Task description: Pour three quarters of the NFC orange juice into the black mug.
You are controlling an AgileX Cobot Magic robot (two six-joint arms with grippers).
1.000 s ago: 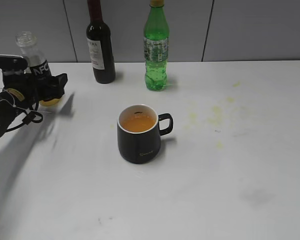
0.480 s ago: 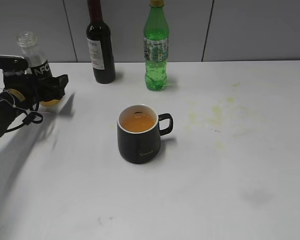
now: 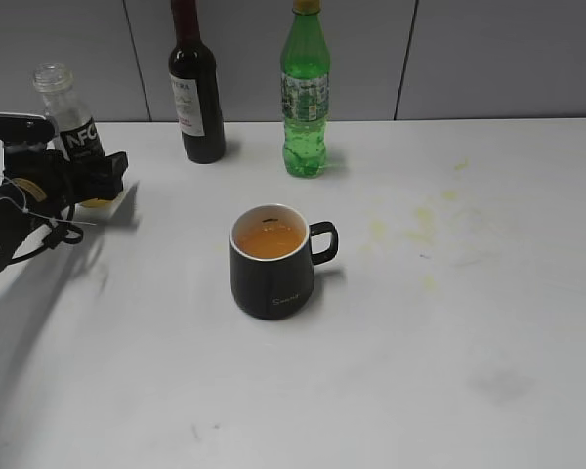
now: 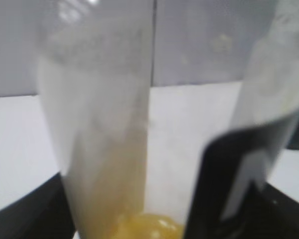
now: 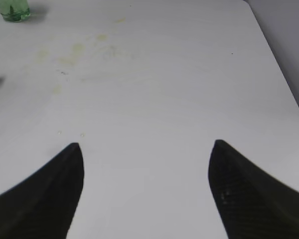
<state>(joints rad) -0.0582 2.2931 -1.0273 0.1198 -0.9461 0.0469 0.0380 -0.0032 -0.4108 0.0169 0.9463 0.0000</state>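
Observation:
The NFC orange juice [image 3: 66,122] stands upright and uncapped at the far left, with only a little orange liquid at its base. It fills the left wrist view [image 4: 104,149]. My left gripper [image 3: 96,178] is around its lower body, with a dark jaw against each side. The black mug [image 3: 271,281] sits mid-table, handle to the right, holding orange juice well up its white inside. My right gripper [image 5: 145,149] is open and empty over bare table, and it does not show in the exterior view.
A dark wine bottle [image 3: 197,98] and a taller green soda bottle [image 3: 305,98] stand at the back by the wall. Yellowish stains [image 3: 420,220] mark the table right of the mug. The green bottle's base shows in the right wrist view [image 5: 12,10].
My left gripper has shifted slightly left and down around the bottle. The bottle and mug have not visibly moved.

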